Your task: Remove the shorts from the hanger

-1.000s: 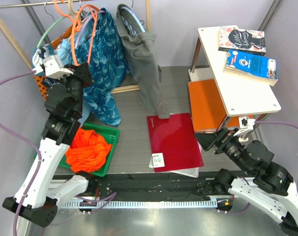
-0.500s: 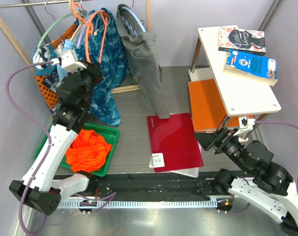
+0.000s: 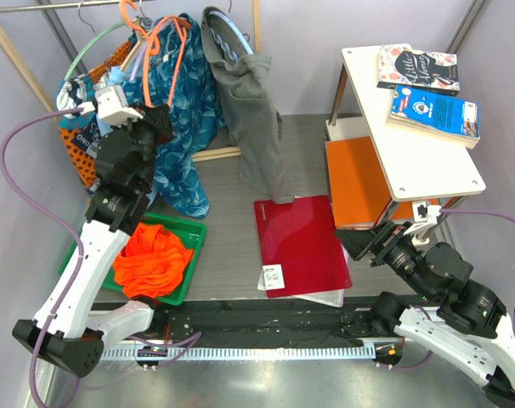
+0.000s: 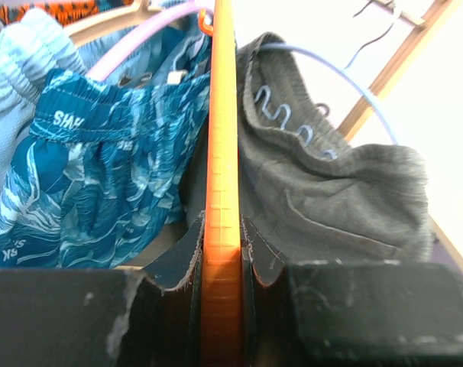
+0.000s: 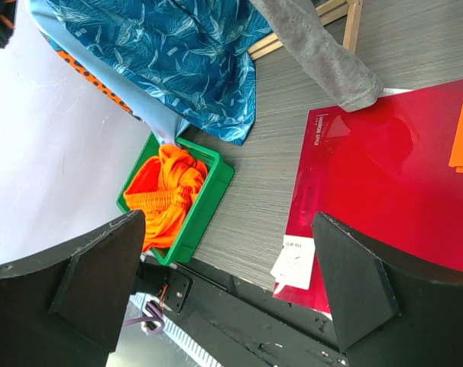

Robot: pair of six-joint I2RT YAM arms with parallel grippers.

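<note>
Shorts [image 3: 153, 259] fill the green bin [image 3: 195, 228]; left tool [image 4: 221, 233] pinches the hanger [image 4: 222, 115] edge-on.

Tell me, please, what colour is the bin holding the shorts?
Green bin, best seen in the right wrist view.

1. Plain, matte, pale lilac-grey walls [image 3: 19, 187] close the space in on the left, at the back and on the right.
2. The table [image 3: 232, 212] has a grey wood-grain top that runs from the back wall to the near edge.
3. A black strip [image 3: 266, 327] lies along that near edge, with bare metal [image 3: 240, 382] beyond it.
4. At the back left stands a light wooden rack [image 3: 256, 25] with an upright post, a slanted strut and a low crossbar; a thin metal rail [image 3: 36, 8] runs across its top.
5. On the right a white side shelf [image 3: 410, 149] stands on thin legs, with an orange panel [image 3: 355, 183] lying beneath it.
6. The light is even and the shadows are soft.
</note>
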